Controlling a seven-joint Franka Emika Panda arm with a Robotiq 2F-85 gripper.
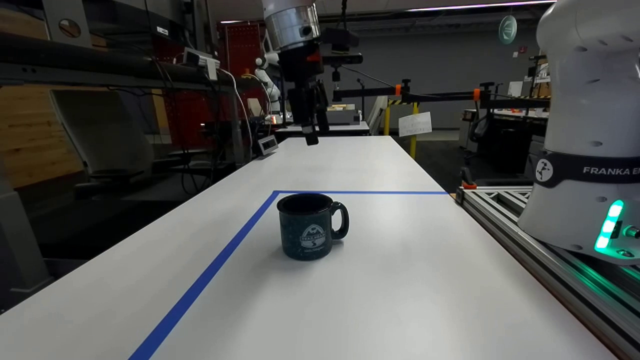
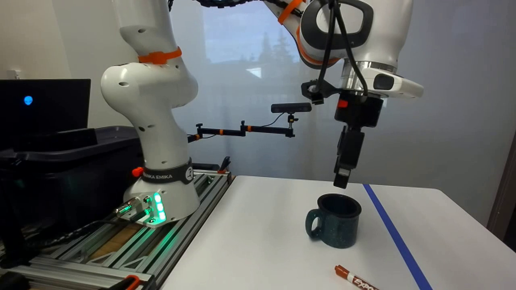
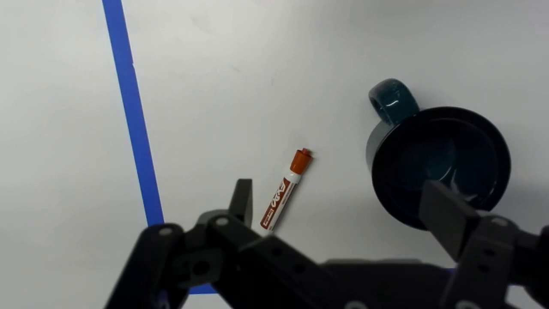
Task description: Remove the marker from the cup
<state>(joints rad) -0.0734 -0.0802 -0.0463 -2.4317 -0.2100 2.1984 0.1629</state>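
Note:
The dark blue-green cup stands upright on the white table in both exterior views (image 1: pixel 295 232) (image 2: pixel 338 229). In the wrist view the cup (image 3: pixel 429 146) is at the right, its handle to the upper left; no marker shows inside it. A white marker (image 3: pixel 283 191) with an orange-brown cap lies flat on the table beside the cup, apart from it. The marker also shows in an exterior view (image 2: pixel 356 278), cut by the lower edge. My gripper (image 3: pixel 339 197) is open and empty. It hangs above the table in both exterior views (image 1: pixel 317 132) (image 2: pixel 342 179). One finger overlaps the cup's rim in the wrist view.
Blue tape (image 1: pixel 220 265) marks lines on the white table (image 1: pixel 400 300). The robot's base (image 2: pixel 161 201) stands on a metal frame (image 2: pixel 189 225) along one table edge. A camera on a jointed black arm (image 2: pixel 262 129) stands beyond the table. A small grey device (image 1: pixel 268 144) sits at the table's far edge.

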